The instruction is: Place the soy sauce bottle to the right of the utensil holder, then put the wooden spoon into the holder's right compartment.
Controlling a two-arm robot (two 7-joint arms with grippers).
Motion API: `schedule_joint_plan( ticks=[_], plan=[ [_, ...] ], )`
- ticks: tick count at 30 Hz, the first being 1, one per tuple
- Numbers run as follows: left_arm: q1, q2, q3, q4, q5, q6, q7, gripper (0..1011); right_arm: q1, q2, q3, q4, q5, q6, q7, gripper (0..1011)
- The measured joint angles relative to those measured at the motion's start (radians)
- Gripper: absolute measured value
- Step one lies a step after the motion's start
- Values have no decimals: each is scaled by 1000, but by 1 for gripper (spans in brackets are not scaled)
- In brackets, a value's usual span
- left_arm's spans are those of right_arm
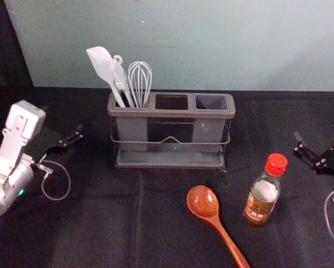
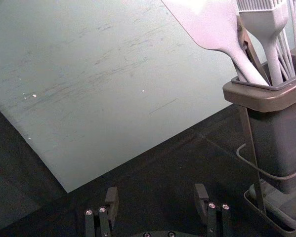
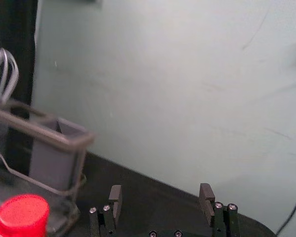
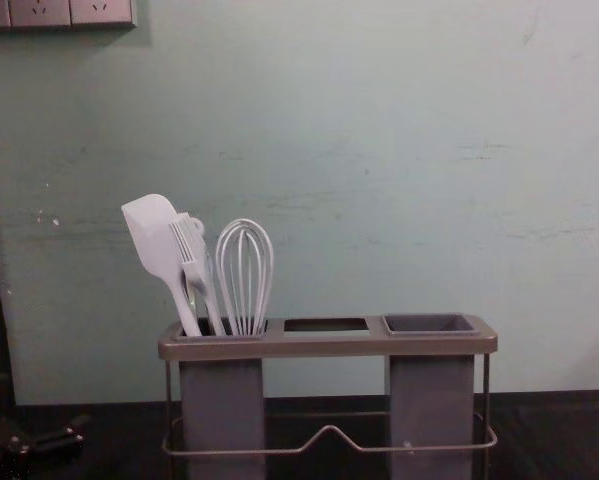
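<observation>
Red-capped, the soy sauce bottle [image 1: 261, 192] stands upright on the black tablecloth [image 1: 100, 229], nearer you than the utensil holder [image 1: 172, 114] and off its front right corner. Just left of it you have the wooden spoon [image 1: 203, 201], lying bowl up, with its bowl toward the holder and its handle slanting toward you and to the right.

Your right gripper [image 1: 318, 128] hangs beyond the bottle and to its right, apart from it; its jaws are released, spread wide with open space between them. The bottle stands between that gripper and the spoon, so mind it if you cross there.

Your left gripper [image 1: 65, 125] is parked left of the holder, well apart from the bottle and spoon, its jaws likewise wide and released, touching nothing.

In the holder's left compartment you see a white spatula [image 4: 151, 235], a pastry brush [image 4: 192, 250] and a whisk [image 4: 246, 275], all leaning heads up. The right compartment [image 4: 430, 400] is a grey cup, open at the top. A wire rail [image 4: 329, 430] crosses the holder's front above its base tray [image 1: 169, 160]. Behind rises the pale green wall [image 4: 379, 150], with socket panels [image 4: 41, 12] high at your left.
</observation>
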Motion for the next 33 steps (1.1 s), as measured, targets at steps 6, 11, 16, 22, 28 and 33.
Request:
schedule_joint_plan(
  ticks=[6,11,16,22,28,33],
  plan=[
    [0,0,0,0,0,0,0,1005,-41,-7,44,-57,103,-69,61,1004],
    [0,0,0,0,0,0,0,1005,-69,-3,61,-101,242,-94,162,1004],
    [0,0,0,0,0,0,0,1005,-89,15,58,-132,319,-51,231,1004],
    [0,0,0,0,0,0,0,1005,-97,22,35,-135,336,9,274,1004],
    [0,0,0,0,0,0,0,1005,-78,-3,7,-97,340,35,310,1004],
    [0,0,0,0,0,0,0,1005,-65,-26,-8,-74,332,51,324,1004]
  ],
)
